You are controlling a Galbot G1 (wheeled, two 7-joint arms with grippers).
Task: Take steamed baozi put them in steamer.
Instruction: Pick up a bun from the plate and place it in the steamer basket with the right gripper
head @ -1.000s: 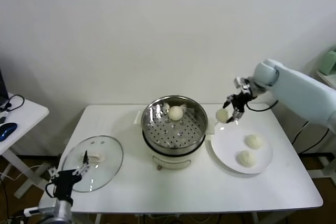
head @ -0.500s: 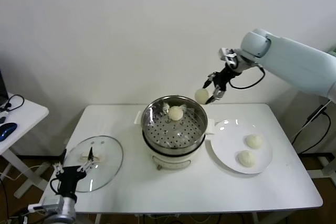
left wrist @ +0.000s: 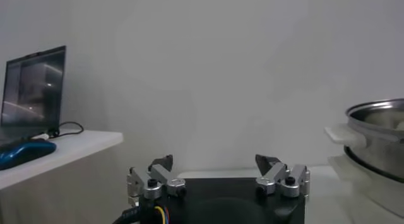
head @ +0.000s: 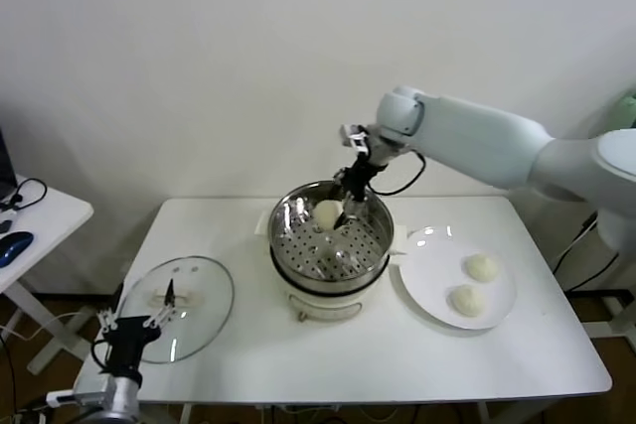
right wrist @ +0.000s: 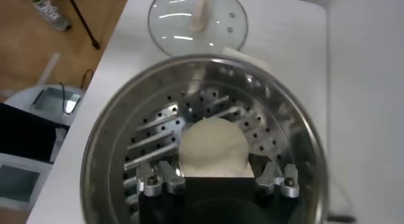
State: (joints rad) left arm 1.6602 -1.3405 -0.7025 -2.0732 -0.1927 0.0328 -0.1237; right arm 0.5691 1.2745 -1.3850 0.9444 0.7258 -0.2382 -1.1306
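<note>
Soft, even light from overhead — shadows on the white table [head: 298,354] are faint. Glare streaks the glass lid [head: 177,307] and the steamer [head: 331,235] wall. The left wrist picture is dimmer, hazy — the laptop [left wrist: 33,93] looks soft.

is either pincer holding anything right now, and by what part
The right pincer grips a bun by its sides, over the steamer. The left pincer is open, holding nothing.

At the table's [head: 298,364] centre we find the steamer [head: 331,245], with the glass lid [head: 179,307] lying to its left and the plate [head: 437,290] just beside it on the right. Two baozi [head: 481,267] rest on that plate; another baozi [head: 327,213] sits toward the steamer's back. A side table [head: 40,225] stands further left.
</note>
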